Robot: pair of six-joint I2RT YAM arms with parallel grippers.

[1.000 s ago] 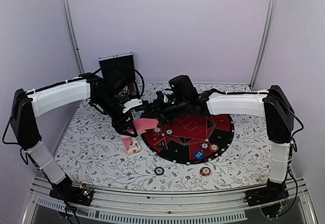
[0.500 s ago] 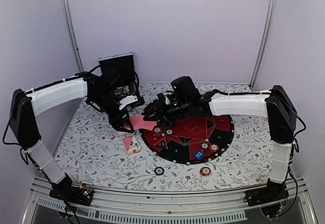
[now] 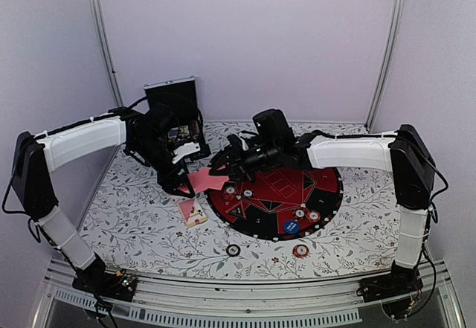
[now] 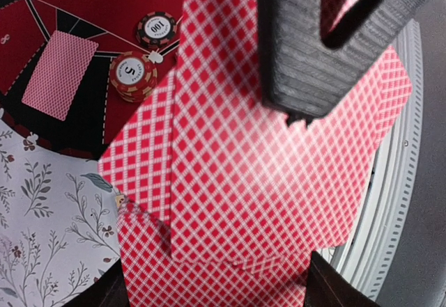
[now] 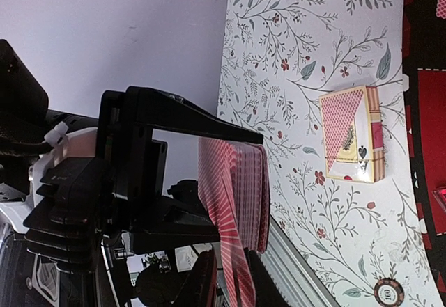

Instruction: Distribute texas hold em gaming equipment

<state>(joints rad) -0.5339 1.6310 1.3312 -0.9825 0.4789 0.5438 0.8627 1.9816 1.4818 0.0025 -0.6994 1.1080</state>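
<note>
My left gripper (image 3: 181,183) is shut on a deck of pink-red-backed cards (image 3: 205,181), held flat above the table beside the mat's left edge. The deck fills the left wrist view (image 4: 230,182). My right gripper (image 3: 222,169) is shut on several fanned cards from the deck, their edges between my fingers (image 5: 206,282). One right finger lies over the deck (image 4: 306,42). On the mat lie a single card (image 4: 59,75), a dark "100" chip (image 4: 155,30) and an orange-red "5" chip stack (image 4: 134,76). More chips (image 3: 299,213) sit at the mat's near right.
A round black-and-red mat (image 3: 320,187) covers the table's middle. A card box (image 3: 192,211) lies on the table under the deck. Two loose chips (image 3: 233,250) (image 3: 300,251) lie near the front edge. A silver-edged black case (image 3: 172,101) stands at the back left.
The left gripper and the deck have shifted a little to the left. The right gripper has closed in on several cards from the deck.
</note>
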